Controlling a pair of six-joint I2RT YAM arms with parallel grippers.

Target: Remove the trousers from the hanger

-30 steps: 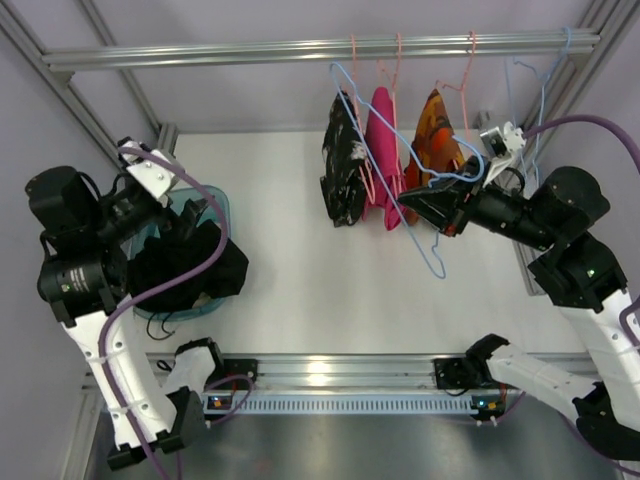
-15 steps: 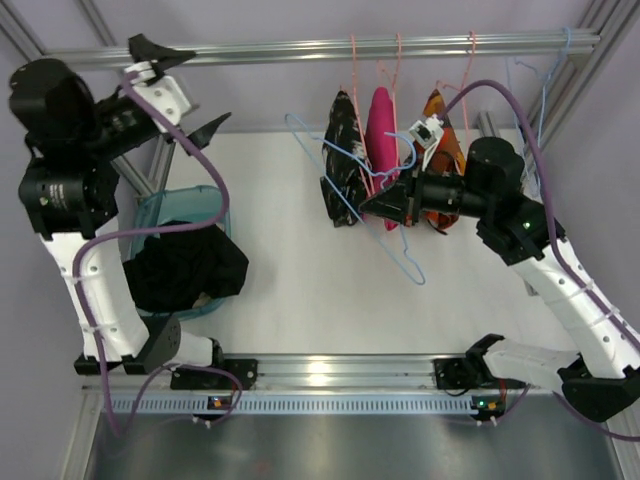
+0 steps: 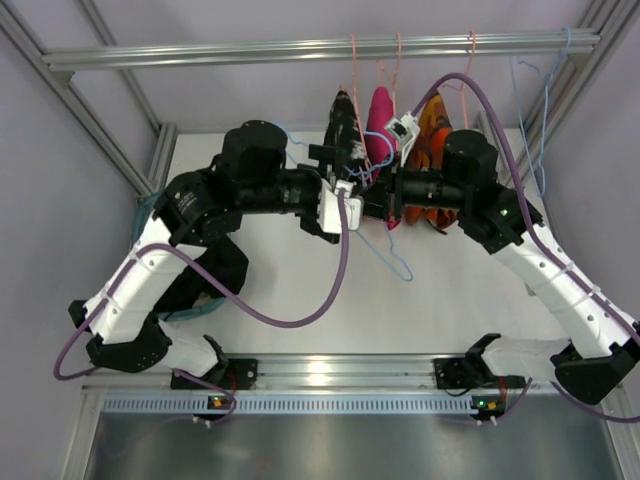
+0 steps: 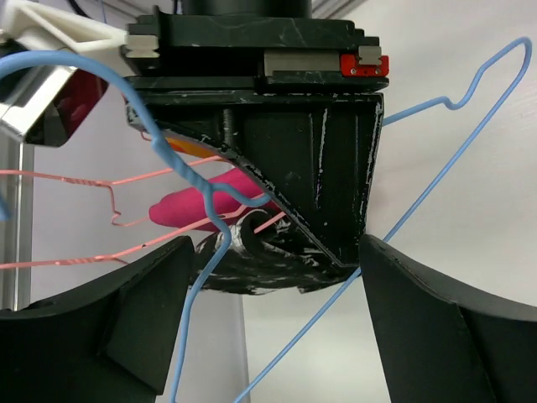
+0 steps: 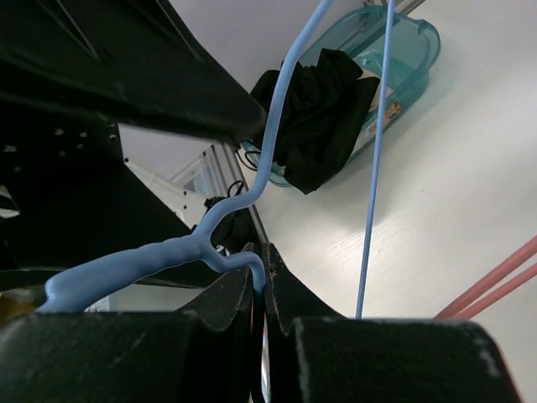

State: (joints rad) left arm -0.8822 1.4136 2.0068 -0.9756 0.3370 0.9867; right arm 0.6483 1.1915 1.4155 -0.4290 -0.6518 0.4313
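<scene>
The light-blue wire hanger (image 3: 396, 264) is bare and hangs in mid-air from my right gripper (image 3: 382, 204), which is shut on its twisted neck (image 5: 259, 270). My left gripper (image 3: 345, 205) faces the right one, very close. It is open, and two of the hanger's wires (image 4: 210, 220) pass between its fingers (image 4: 101, 327) untouched. The plain black trousers (image 3: 222, 268) lie bunched in the teal bin (image 3: 197, 313) at the left, partly hidden by my left arm. In the right wrist view, they drape over the bin's rim (image 5: 323, 109).
A rail at the back carries pink wire hangers (image 3: 352, 60) with a speckled black garment (image 3: 340, 125), a pink one (image 3: 380, 115) and an orange one (image 3: 436, 130), just behind both grippers. More blue hangers (image 3: 546, 90) hang at the rail's right end.
My left arm has swung from the far left corner to the centre, and its open gripper now straddles the hanger. My right gripper has carried the hanger slightly left.
</scene>
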